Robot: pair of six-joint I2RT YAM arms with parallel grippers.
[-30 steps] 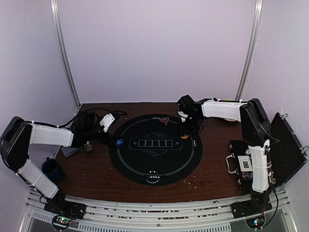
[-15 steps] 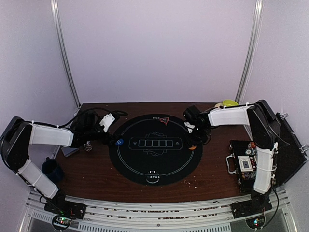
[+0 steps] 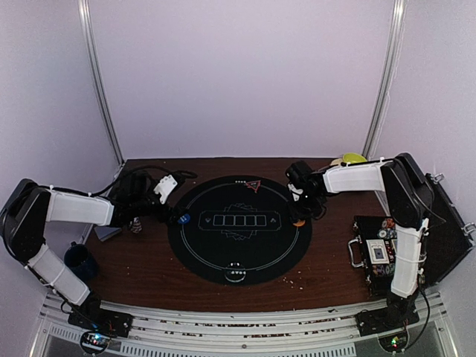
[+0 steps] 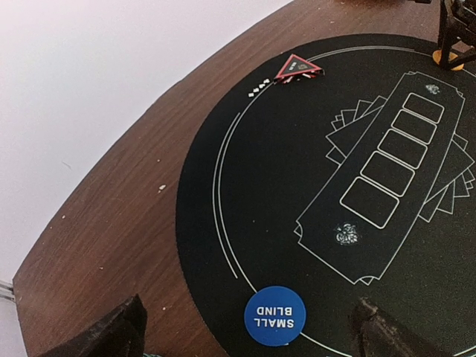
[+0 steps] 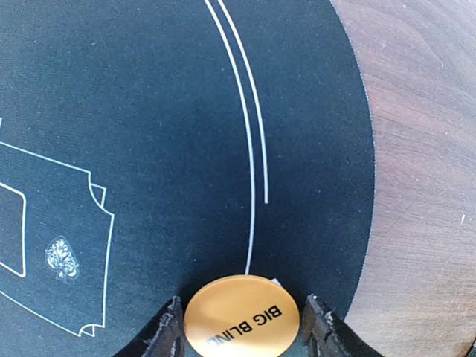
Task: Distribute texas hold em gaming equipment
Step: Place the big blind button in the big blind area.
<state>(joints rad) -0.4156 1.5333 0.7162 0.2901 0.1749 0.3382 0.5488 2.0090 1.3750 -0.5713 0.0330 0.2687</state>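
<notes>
1. A dark mug (image 3: pixel 78 262) is seen at the left edge of the bench (image 3: pixel 149 271), beside the left arm.
2. The left tool (image 4: pixel 249 338) is held low over the left rim of the mat (image 3: pixel 238 253), its jaws spread wide apart, and nothing is gripped.
3. A blue disc (image 4: pixel 275 316) lettered SMALL BLIND is laid flat just inside the mat's left rim, between the left tool's fingers as seen from the wrist.
4. The round black mat is spread at the middle of the bench, and a row of five card outlines is printed across it.
5. A red triangle (image 4: pixel 297 67) is placed at the far rim of the mat.
6. An orange disc (image 5: pixel 242 316) lettered BIG BLIND is laid flat just inside the mat's right rim.
7. The right tool (image 5: pixel 242 331) is set astride the orange disc with its jaws apart, a finger just beside each edge.
8. A yellow-green bowl (image 3: pixel 353 158) is partly hidden behind the right arm at the far right.
9. An open black case (image 3: pixel 368 253) is seen on the right of the bench.
</notes>
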